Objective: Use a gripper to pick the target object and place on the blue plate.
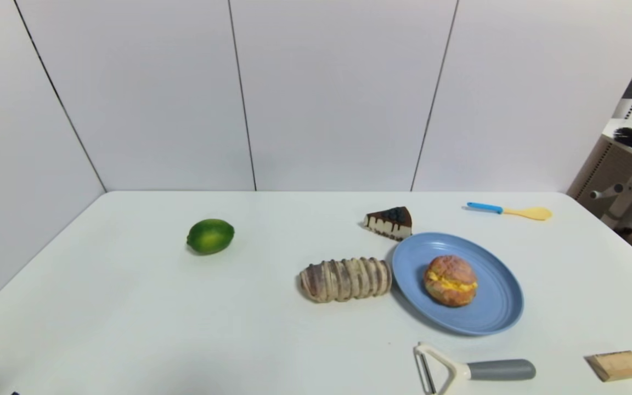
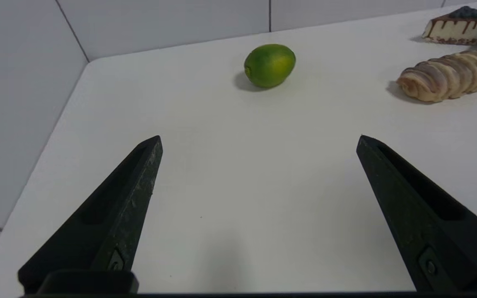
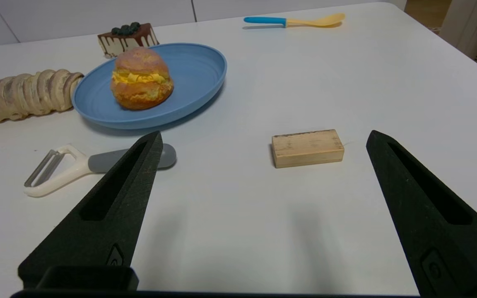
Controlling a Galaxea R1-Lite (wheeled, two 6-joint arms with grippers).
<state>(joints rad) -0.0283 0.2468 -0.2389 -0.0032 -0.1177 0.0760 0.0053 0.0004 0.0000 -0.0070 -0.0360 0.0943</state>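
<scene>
The cream-filled bun (image 1: 451, 281) sits on the blue plate (image 1: 491, 312), a little right of centre in the head view, resting on the plate's floor nearer its left half. It lies free of both grippers and well clear of either pair of jaws.

The right gripper (image 3: 263, 138) hangs low over the white table (image 1: 129, 307) with its jaws spread wide and nothing between them. In the right wrist view the bun (image 3: 141, 78) and plate (image 3: 199, 66) show in the upper left, beyond and outside the left-hand finger (image 3: 114, 207). A wooden block (image 3: 307, 147) lies just past the fingertips, and a peeler (image 3: 77, 165) lies partly behind that finger.

The left gripper (image 2: 259, 138) is likewise wide open and empty, over bare table. A lime (image 2: 269, 65) lies well beyond its tips, with the striped bread loaf (image 2: 449, 80) and chocolate-topped cake slice (image 2: 458, 25) at the upper right of that view.

In the head view, the loaf (image 1: 345, 280) touches the plate's left rim, the cake slice (image 1: 389, 222) sits just above it, and a blue-handled yellow spoon (image 1: 511, 210) lies farther up on the right.
</scene>
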